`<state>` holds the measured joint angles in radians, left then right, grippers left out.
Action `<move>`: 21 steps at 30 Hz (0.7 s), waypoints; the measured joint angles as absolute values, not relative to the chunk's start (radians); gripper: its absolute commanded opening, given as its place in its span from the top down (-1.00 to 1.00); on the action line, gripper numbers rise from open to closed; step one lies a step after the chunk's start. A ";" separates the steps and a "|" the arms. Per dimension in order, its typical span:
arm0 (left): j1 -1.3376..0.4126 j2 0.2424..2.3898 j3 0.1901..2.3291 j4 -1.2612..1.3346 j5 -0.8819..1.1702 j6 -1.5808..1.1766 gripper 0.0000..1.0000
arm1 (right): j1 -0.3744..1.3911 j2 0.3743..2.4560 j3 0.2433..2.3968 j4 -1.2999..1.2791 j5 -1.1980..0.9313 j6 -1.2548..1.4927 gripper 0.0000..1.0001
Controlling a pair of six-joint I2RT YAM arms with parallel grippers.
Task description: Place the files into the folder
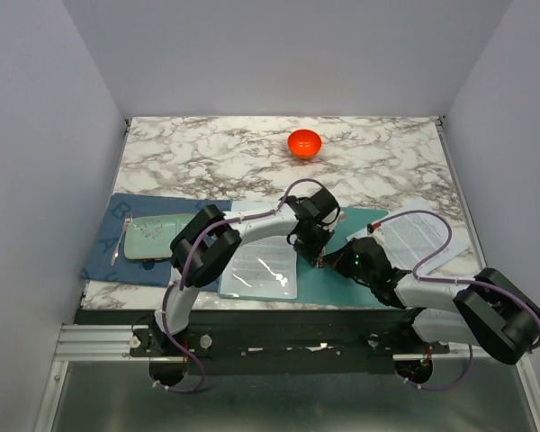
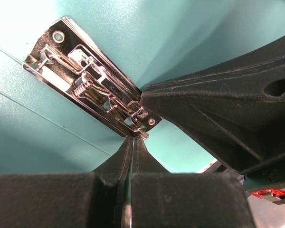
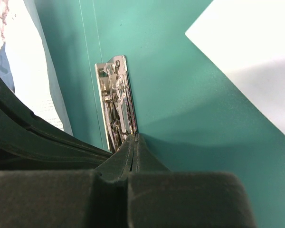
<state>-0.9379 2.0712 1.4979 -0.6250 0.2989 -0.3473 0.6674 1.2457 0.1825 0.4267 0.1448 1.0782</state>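
Folder (image 1: 322, 286): teal, lying open and flat at the near middle of the marble surface (image 1: 207, 162); glossy clear sleeve (image 1: 265, 265) over its left half.

Metal clip (image 2: 92, 97): chrome, with a spring, fixed flat on the folder's inner face.

Files (image 1: 412, 236): white printed sheets, flat on the surface to the right of the folder, outside it, one corner overlapping the teal.

Left claw (image 2: 133, 138): clenched, fingers pressed together with no gap, tips touching one end of the clip; cannot tell whether any part of the clip is pinched.

Right claw (image 3: 134, 139): clenched, nothing between the fingers, tips down on the folder at the clip's end, just beside the left claw.

Cloth mat (image 1: 117, 256): dark blue, at the left side of the surface, its right part under the folder.

Tray (image 1: 153, 238): pale green, resting on the mat.

Round object (image 1: 304, 142): orange-red, far side of the surface, well apart from the folder.
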 measured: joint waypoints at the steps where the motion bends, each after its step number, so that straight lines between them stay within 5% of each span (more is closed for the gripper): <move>1: -0.938 2.075 1.505 -0.632 0.299 -0.347 1.00 | 0.667 1.247 0.178 0.436 0.145 1.082 0.99; 21: -0.926 2.106 1.598 -0.716 0.351 -0.342 0.99 | 0.677 1.238 0.124 0.504 0.171 1.171 0.99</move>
<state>-0.9264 2.1059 1.5982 -0.7158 0.3508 -0.3420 0.6769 1.2377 0.1242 0.5037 0.1715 1.1713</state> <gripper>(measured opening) 0.014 0.012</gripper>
